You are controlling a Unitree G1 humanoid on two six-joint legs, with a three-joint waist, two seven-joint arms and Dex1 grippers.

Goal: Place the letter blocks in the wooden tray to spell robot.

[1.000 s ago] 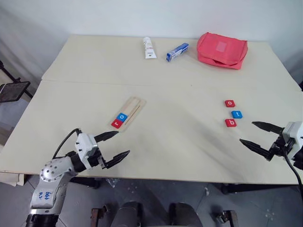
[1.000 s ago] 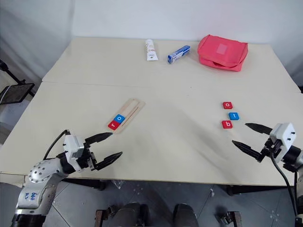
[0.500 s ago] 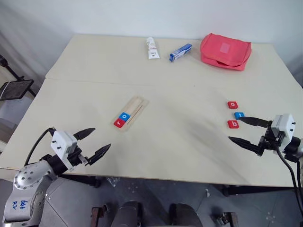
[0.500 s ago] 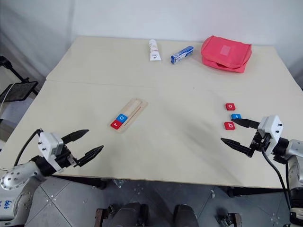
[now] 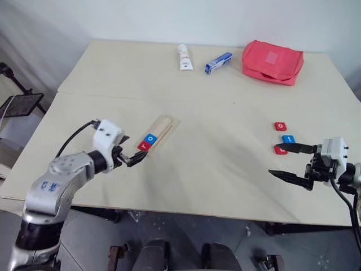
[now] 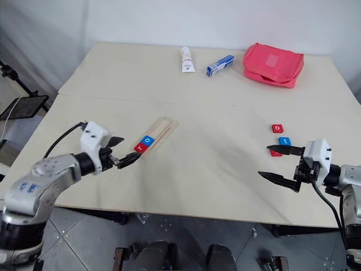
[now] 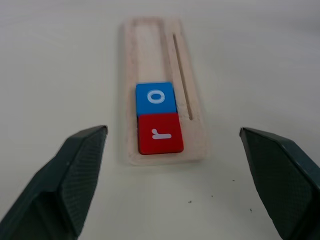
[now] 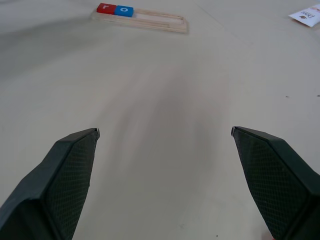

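Note:
The wooden tray (image 5: 162,126) lies left of the table's middle. A red "r" block (image 7: 160,133) fills its near end, and a blue "o" block (image 7: 155,98) sits directly behind it. Three loose letter blocks lie at the right: red "o" (image 5: 280,126), blue "t" (image 5: 288,138) and red "b" (image 5: 278,150), the last partly covered by a finger. My left gripper (image 6: 127,150) is open just short of the tray's near end, with both jaws off the wood. My right gripper (image 5: 274,159) is open and empty, beside and just in front of the loose blocks.
At the back of the table are a white tube (image 5: 184,56), a blue-and-white box (image 5: 219,62) and a red zip pouch (image 5: 272,61). A seam crosses the tabletop behind the tray. The table's front edge runs nearer to me than both grippers.
My left gripper has come forward from the table's front edge to the tray's near end, turning toward it. My right gripper edged slightly left and stays open.

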